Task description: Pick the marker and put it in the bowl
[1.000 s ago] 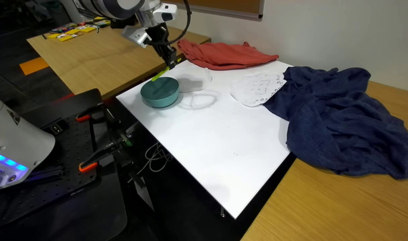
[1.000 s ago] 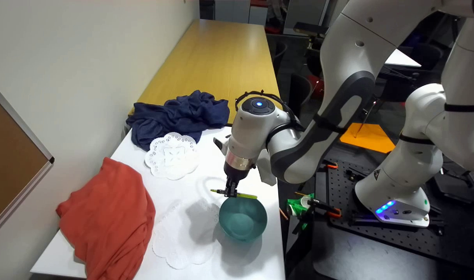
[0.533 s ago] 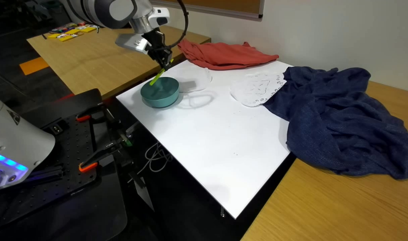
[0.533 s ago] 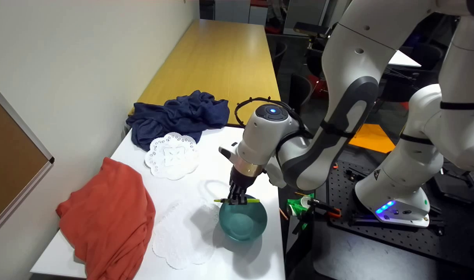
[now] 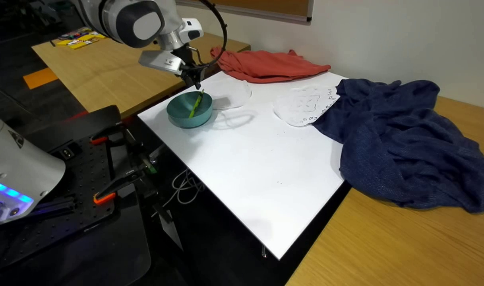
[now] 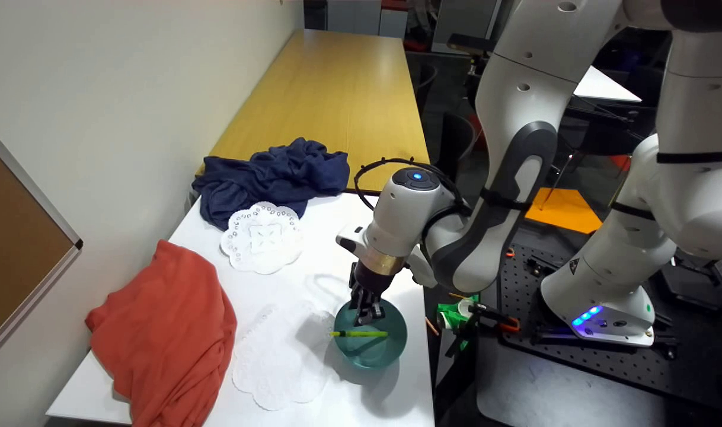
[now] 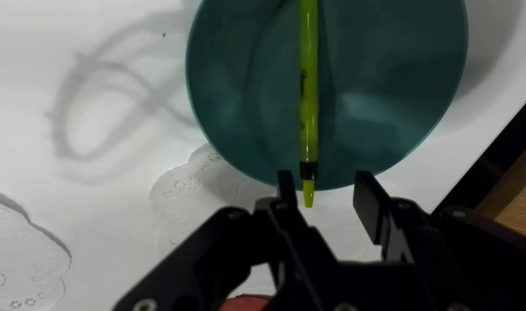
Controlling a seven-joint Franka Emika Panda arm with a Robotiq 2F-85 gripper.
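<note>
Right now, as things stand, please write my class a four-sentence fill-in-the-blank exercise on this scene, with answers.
Most of the marker is inside the round teal ____.
The gripper is not shut but ____.
In the wrist view, the marker's band is coloured ____.
Besides the red cloth there is a dark ____ cloth.

Missing words: bowl; open; black; blue.

1. Marker: the wrist view's top edge cuts off one end.
2. Bowl: the same edge crops its rim.
3. Red cloth: an exterior view's lower edge crops it.
4. Corkboard: cropped in both exterior views.
</note>
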